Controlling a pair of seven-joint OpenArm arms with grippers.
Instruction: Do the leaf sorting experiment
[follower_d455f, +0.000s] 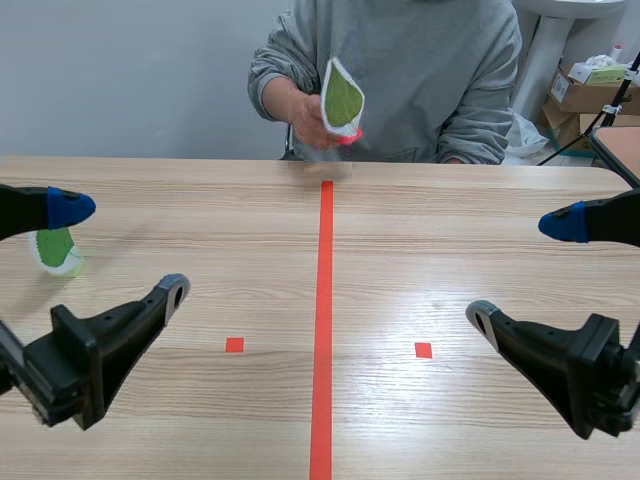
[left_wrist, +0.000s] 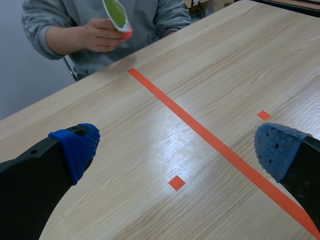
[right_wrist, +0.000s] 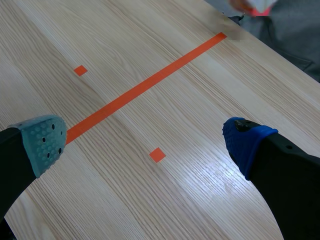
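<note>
A person's hand (follower_d455f: 305, 115) across the table holds up a green leaf card with a white border (follower_d455f: 343, 98) above the far end of the red centre line; the same leaf card (left_wrist: 116, 12) shows far ahead of my left gripper. A second green leaf card (follower_d455f: 55, 250) lies on the table at the far left, just beyond my left gripper (follower_d455f: 125, 250). That gripper (left_wrist: 175, 145) is open and holds nothing. My right gripper (follower_d455f: 520, 270) is open too, low at the right, with bare table between its fingers (right_wrist: 145, 140).
The person in a grey sweater (follower_d455f: 400, 60) sits at the table's far edge. Cardboard boxes (follower_d455f: 585, 95) stand behind at the right. An orange-red line (follower_d455f: 324, 320) runs down the table's middle, with a small square mark on each side.
</note>
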